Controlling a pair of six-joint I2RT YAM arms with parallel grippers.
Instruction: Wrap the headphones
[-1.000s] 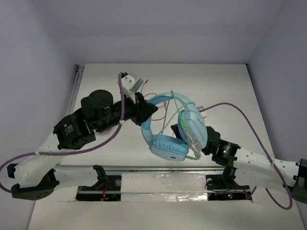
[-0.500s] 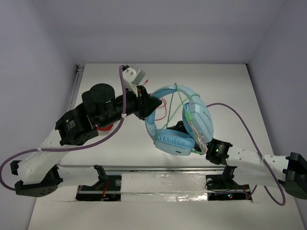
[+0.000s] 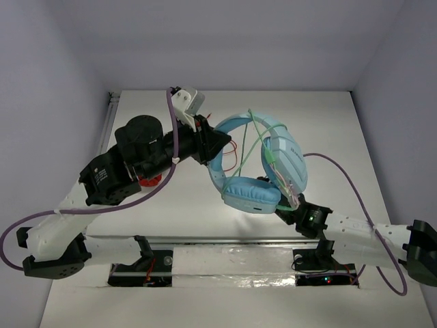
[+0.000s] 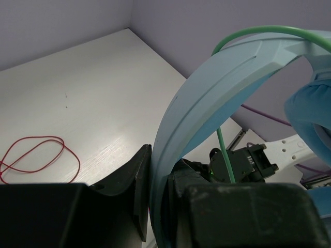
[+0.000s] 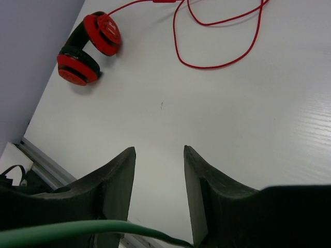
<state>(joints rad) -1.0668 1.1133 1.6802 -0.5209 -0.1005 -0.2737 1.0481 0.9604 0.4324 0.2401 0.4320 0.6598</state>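
Right claw (image 5: 158, 155) sat low, right of centre in the top view, just under the lower ear cup (image 3: 252, 197) of the blue headphones (image 3: 285, 164). Its jaws stood apart with nothing pinched. The green cable (image 5: 77, 227) ran along the bottom of the right wrist view, across the base of the fingers (image 5: 111, 188), not between the tips. Blue headphones were mid-frame, held up by the band, with several cable strands crossing the band and cups. The lower cup was clear of the surface (image 3: 328, 123). Left claw (image 3: 213, 142) was clamped on the headband (image 4: 207, 98), with the band edge squeezed in its jaws at the bottom of the left wrist view. Red headphones (image 5: 85, 49) lay on the surface, upper left of the right wrist view, and mostly hidden behind the left arm (image 3: 102, 181) in the top view. Red cable (image 5: 217, 46) lay loose on the surface beyond the blue set, apart from it.
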